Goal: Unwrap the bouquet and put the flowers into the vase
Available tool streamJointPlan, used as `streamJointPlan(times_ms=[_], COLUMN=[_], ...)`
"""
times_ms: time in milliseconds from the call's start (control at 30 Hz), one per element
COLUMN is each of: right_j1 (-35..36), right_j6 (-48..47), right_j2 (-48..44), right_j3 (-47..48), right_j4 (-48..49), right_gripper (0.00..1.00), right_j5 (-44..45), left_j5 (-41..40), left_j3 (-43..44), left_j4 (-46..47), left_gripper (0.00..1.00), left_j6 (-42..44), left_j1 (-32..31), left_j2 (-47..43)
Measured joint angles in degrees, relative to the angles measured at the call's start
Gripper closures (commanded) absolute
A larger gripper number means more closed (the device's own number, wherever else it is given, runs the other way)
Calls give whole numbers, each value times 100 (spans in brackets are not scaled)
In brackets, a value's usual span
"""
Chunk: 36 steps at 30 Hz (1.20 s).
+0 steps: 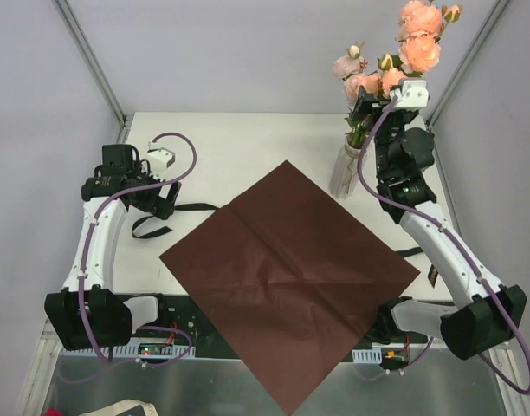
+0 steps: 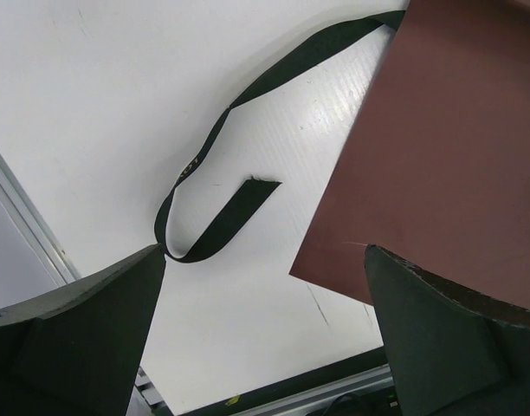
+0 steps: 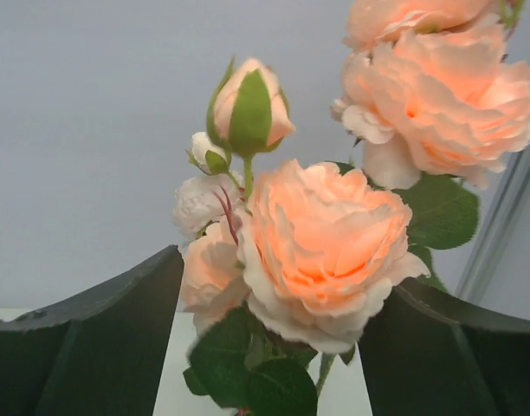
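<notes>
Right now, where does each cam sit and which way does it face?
Top external: above and behind the bases, looking down on the table; left arm, right arm, dark red paper, black ribbon, vase, flowers.
Left wrist: on the left arm, facing down at the table; left gripper frames ribbon and a paper corner.
Right wrist: on the right arm, facing roughly level; right gripper frames the flowers.
Shared: top and left wrist both show ribbon and paper.

Peach flowers (image 1: 418, 45) upright in the vase (image 1: 341, 171) — dark red paper (image 1: 291, 277) flat.
</notes>
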Motion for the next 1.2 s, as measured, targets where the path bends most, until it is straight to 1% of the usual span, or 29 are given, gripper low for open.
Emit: streamJointPlan(times_ms=[33,167,267,300,367,400,433,467,600,700,867,1200], right_j1=[17,96,199,232,258,258,258,258,251,302,400,400], right_j6=[33,402,761,896,1154,1362,1375,1484,1832,2024,2251,2339], right_j2=[-118,-579,-1099,-1263,-1526,-1602,-1598,-1482,-857,-719,-1051,-1867], right_j3=[70,376,389,389,404,525,542,710,1283,962,356,-262], right_j4=[-317,-1484,-2361,-2651,-3298,-4087,-4153,-4623,-5845,-6282,-6679,-6760], right_gripper=[16,11,2,3,4,4,4,4,4,4,4,4], right_j5=[85,313,446,494,629,811,822,938,1080,892,603,28], left_j5=[2,76,164,192,254,282,284,293,308,326,415,592], left_j3=[0,0,0,0,0,0,0,0,0,0,0,0], left_j4=[-2,-11,-37,-48,-72,-101,-101,-103,-131,-131,-133,-136], left_gripper=[1,1,1,1,1,1,1,1,1,1,1,1], left_j6=[0,-11,-74,-94,-107,-114,-114,-114,-122,-127,-138,-396], left_j1=[0,0,0,0,0,0,0,0,0,0,0,0], left_j2=[-28,-125,-149,-149,-151,-160,-160,-160,-164,-184,-267,-293])
